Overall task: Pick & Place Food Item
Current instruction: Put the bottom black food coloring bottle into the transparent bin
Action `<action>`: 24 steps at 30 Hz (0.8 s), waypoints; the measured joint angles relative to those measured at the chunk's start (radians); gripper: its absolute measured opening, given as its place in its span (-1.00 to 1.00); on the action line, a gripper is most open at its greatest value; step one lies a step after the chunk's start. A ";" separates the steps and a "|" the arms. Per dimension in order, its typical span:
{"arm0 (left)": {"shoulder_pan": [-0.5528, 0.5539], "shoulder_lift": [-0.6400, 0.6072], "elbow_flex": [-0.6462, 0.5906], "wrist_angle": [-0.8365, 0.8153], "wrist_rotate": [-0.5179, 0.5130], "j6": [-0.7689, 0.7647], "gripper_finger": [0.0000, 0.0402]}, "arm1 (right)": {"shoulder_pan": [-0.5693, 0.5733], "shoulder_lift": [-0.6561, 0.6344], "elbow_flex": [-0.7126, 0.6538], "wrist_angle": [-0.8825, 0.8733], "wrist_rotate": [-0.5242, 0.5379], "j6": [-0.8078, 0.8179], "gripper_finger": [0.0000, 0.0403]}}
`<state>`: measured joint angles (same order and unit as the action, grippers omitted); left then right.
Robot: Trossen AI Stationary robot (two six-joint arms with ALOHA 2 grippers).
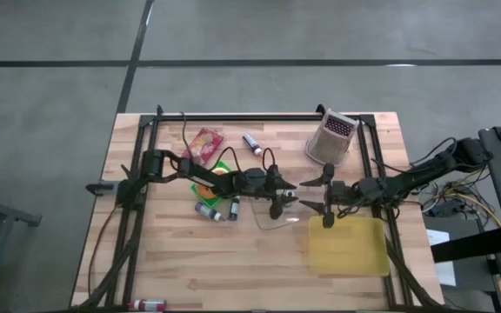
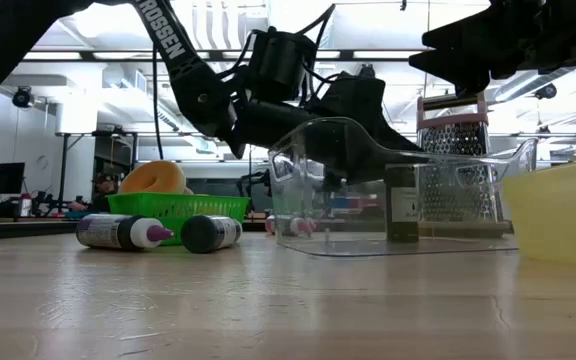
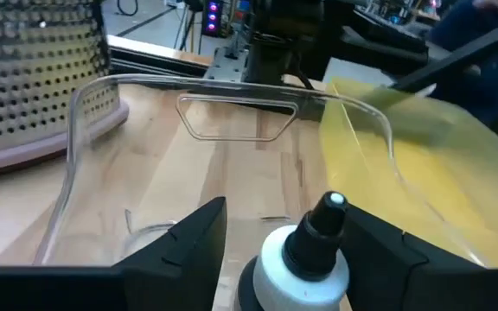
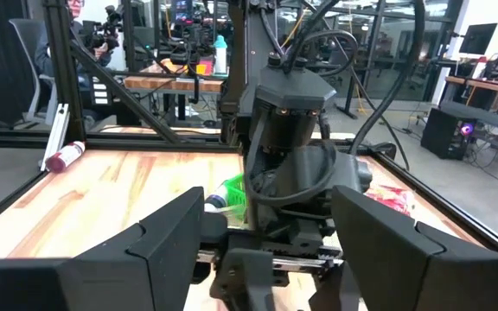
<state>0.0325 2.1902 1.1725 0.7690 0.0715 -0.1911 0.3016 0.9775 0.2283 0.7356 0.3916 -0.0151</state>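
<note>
Left gripper [image 1: 277, 202] over the clear container [image 1: 277, 216] mid-table, fingers [image 3: 180, 246] parted either side of a small dark bottle [image 3: 305, 259] standing upright inside it; whether they touch it, cannot tell. Right gripper [image 1: 325, 193] part open, empty, just beside the container's right edge, above the yellow bin [image 1: 348, 246]. Two bottles [image 2: 153, 232] lie by the green basket [image 2: 178, 205]; grater [image 1: 331, 139] toward the far edge.

Count on the table: 1 clear plastic container [image 1: 277, 215], 1 yellow bin [image 1: 347, 246], 1 metal grater [image 1: 331, 137], 1 green basket [image 1: 209, 185], 1 red snack packet [image 1: 203, 143]. Small bottles: 5 visible, including one inside the clear container [image 3: 305, 259].
</note>
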 joint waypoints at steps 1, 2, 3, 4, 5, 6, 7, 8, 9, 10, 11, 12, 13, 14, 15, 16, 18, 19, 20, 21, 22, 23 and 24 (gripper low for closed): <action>0.000 0.000 0.000 0.000 0.000 0.012 -0.01 | 0.000 0.000 0.000 0.000 0.000 -0.001 0.22; 0.000 0.000 0.000 0.000 0.000 0.021 -0.01 | 0.000 0.000 0.000 0.000 0.000 -0.002 0.22; 0.000 0.000 0.000 0.001 0.000 0.029 -0.01 | 0.000 0.000 0.000 0.000 0.000 -0.003 0.22; 0.000 0.000 0.000 0.001 0.000 0.036 -0.01 | 0.000 0.000 0.000 0.000 0.000 -0.003 0.22; 0.000 -0.001 0.000 0.004 0.000 0.039 -0.01 | 0.000 0.000 0.000 0.000 0.000 -0.003 0.22; 0.000 -0.001 0.000 0.008 0.000 0.040 -0.01 | 0.000 0.000 0.000 0.000 0.000 -0.003 0.22; 0.000 -0.001 0.000 0.012 0.000 0.042 -0.01 | 0.000 0.000 0.000 0.000 0.000 -0.003 0.22; 0.000 -0.001 0.000 0.015 0.000 0.042 -0.01 | 0.000 0.000 0.000 -0.001 0.000 -0.004 0.22; 0.000 -0.001 0.000 0.018 0.000 0.049 -0.01 | 0.000 0.000 0.000 -0.001 0.000 -0.006 0.22; 0.000 -0.001 0.000 0.020 0.000 0.058 -0.01 | 0.000 0.000 0.000 -0.001 0.000 -0.007 0.22; 0.000 -0.001 0.000 0.021 0.000 0.066 -0.01 | 0.000 0.000 0.000 -0.001 0.000 -0.007 0.22; 0.000 -0.003 0.000 0.021 0.000 0.072 -0.01 | 0.000 0.000 0.000 -0.001 0.000 -0.007 0.22; 0.000 -0.003 0.000 0.021 0.000 0.077 -0.01 | 0.000 0.000 0.000 -0.002 0.000 -0.007 0.22; 0.000 -0.005 0.000 0.021 0.001 0.080 -0.01 | 0.000 0.000 0.000 -0.002 -0.001 -0.007 0.22; 0.000 -0.005 0.000 0.022 0.005 0.080 -0.01 | 0.000 0.000 0.000 -0.003 -0.001 -0.007 0.22; 0.000 -0.007 0.000 0.023 0.011 0.082 -0.01 | 0.000 0.000 0.000 -0.003 -0.001 -0.007 0.22; 0.000 -0.009 0.000 0.023 0.017 0.084 -0.01 | 0.000 0.000 0.000 -0.003 -0.001 -0.007 0.22; 0.000 -0.013 0.000 0.022 0.019 0.090 -0.01 | 0.000 0.000 0.000 -0.003 -0.001 -0.007 0.22; 0.000 -0.015 0.000 0.022 0.022 0.095 -0.01 | 0.000 0.000 0.000 -0.003 -0.002 -0.006 0.22; 0.000 -0.016 0.000 0.023 0.023 0.098 -0.01 | 0.000 0.000 0.000 -0.003 -0.002 -0.006 0.22; 0.000 -0.017 0.000 0.023 0.023 0.099 -0.01 | 0.000 0.000 0.000 -0.004 -0.002 -0.006 0.22; 0.000 -0.018 0.000 0.023 0.023 0.099 -0.01 | 0.000 0.000 0.000 -0.004 -0.002 -0.006 0.22; 0.001 -0.019 0.000 0.019 0.023 0.099 -0.01 | 0.000 0.000 0.000 -0.004 -0.002 -0.006 0.22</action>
<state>0.0338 2.1715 1.1721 0.7884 0.0940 -0.0925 0.3017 0.9775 0.2283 0.7317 0.3893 -0.0212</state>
